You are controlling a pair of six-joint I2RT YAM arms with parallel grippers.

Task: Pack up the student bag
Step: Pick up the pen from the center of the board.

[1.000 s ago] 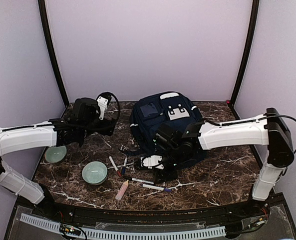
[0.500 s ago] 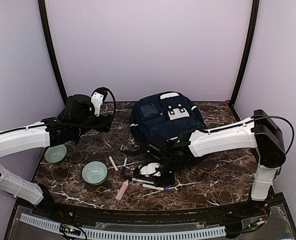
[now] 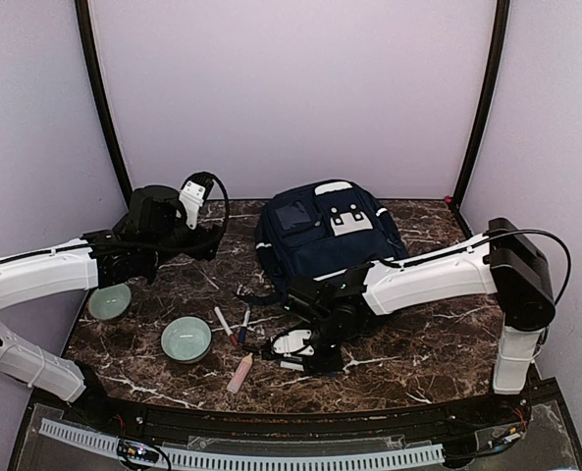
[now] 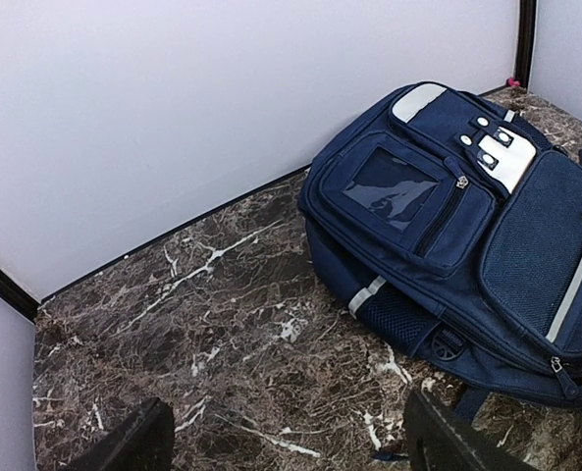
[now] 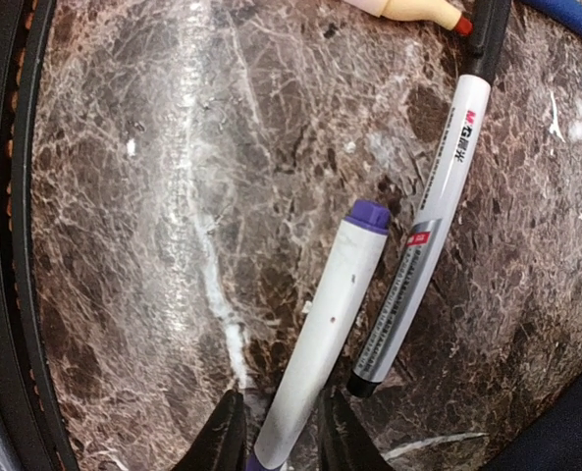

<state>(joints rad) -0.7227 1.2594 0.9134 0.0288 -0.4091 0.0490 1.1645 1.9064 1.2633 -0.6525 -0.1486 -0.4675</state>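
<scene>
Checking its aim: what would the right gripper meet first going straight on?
The right gripper would first meet the purple-capped marker lying between its fingers, with the table seemingly right beneath.

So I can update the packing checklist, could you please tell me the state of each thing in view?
student bag: lying front up, front pocket zipped.
left tool: open, holding nothing.
right tool: straddling the purple-capped marker, grip unclear.
purple-capped marker: capped, flat on the table.
black-capped marker: capped, flat beside it.
near bowl: upright, empty.

The student bag (image 4: 448,226) runs off the left wrist view's right edge.
</scene>
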